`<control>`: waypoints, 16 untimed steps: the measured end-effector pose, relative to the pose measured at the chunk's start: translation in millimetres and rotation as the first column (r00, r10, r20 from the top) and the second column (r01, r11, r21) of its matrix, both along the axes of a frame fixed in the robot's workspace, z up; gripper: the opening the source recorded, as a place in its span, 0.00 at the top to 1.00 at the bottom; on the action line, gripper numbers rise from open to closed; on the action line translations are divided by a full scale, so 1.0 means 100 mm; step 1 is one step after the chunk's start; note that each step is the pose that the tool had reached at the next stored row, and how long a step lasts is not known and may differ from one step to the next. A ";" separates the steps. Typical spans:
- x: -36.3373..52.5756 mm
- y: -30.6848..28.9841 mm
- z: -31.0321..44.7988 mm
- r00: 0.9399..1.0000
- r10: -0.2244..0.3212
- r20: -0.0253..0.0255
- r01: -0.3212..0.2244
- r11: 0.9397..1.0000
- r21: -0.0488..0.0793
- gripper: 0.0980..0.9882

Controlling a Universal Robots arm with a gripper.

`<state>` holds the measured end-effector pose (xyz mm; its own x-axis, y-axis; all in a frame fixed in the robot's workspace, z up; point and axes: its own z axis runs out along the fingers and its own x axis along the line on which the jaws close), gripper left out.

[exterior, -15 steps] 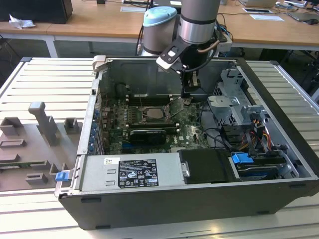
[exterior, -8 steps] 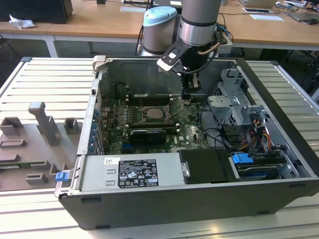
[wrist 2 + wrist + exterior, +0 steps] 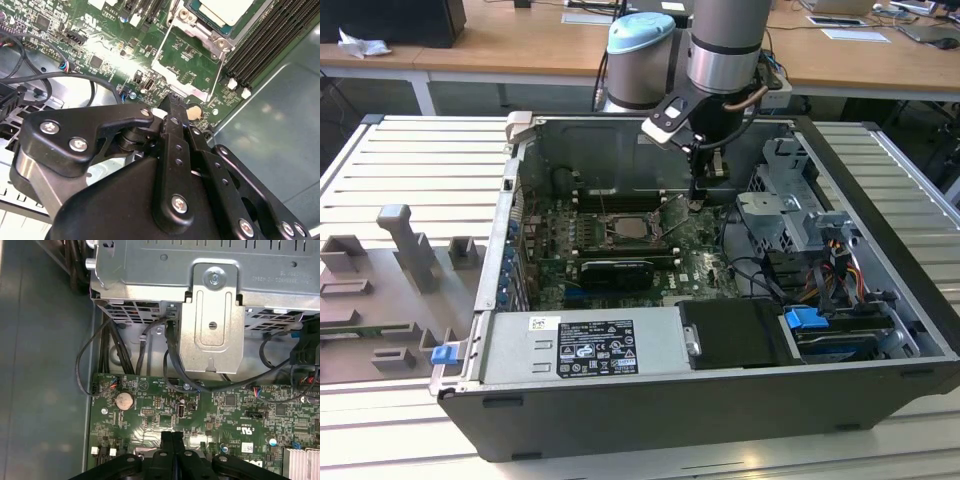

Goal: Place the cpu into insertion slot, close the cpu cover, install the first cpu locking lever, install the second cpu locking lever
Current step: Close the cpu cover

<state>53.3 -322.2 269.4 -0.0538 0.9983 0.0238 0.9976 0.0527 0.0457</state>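
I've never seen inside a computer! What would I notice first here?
The big silver-and-blue robot arm reaching down into the open dark grey computer case. Its black gripper, closed tight, is low over the green circuit board, near the small pale silvery square chip in its silver-rimmed socket.
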 end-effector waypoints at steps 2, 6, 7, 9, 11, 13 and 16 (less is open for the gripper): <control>0.008 0.000 0.000 1.000 0.000 0.000 0.000 1.000 0.000 0.99; 0.038 0.000 -0.004 1.000 0.000 0.000 0.000 1.000 0.000 0.99; 0.044 0.000 -0.007 1.000 0.000 0.000 0.000 1.000 0.000 0.99; 0.048 0.000 -0.026 1.000 0.000 0.000 0.000 1.000 0.000 0.99; 0.050 0.000 -0.061 1.000 0.000 0.000 0.000 1.000 0.000 0.99; 0.053 0.000 -0.089 1.000 0.000 0.000 0.000 1.000 0.000 0.99; 0.054 0.000 -0.161 1.000 0.000 0.000 0.000 1.000 0.000 0.99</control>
